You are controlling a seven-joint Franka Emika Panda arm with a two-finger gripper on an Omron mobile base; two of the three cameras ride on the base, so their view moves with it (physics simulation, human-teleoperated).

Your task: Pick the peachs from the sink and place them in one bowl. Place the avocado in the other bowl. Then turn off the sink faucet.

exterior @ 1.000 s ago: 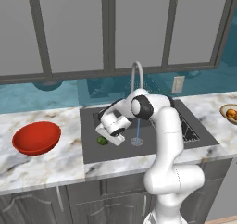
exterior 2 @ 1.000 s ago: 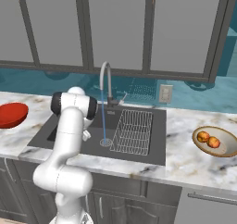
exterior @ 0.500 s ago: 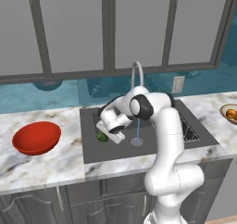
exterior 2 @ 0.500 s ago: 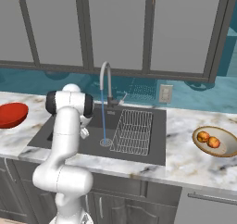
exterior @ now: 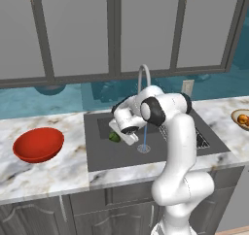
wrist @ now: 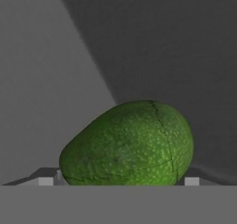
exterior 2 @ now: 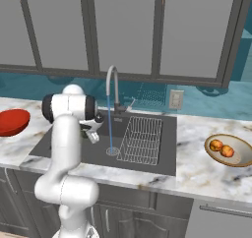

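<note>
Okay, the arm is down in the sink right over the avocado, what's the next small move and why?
Probably keep the fingers closed on the avocado and go on lifting it. The fruit sits close up in the hand view between the fingertips, lifted off the sink floor, and the two peaches already lie in the tan bowl. The fingers hold it.

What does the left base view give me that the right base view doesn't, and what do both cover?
Left base view alone: the avocado held in the gripper, and the whole red bowl. Right base view more fully: both peachs in the tan bowl, and the wire rack. Both: the faucet, water running, and the arm reaching into the basin.
</note>
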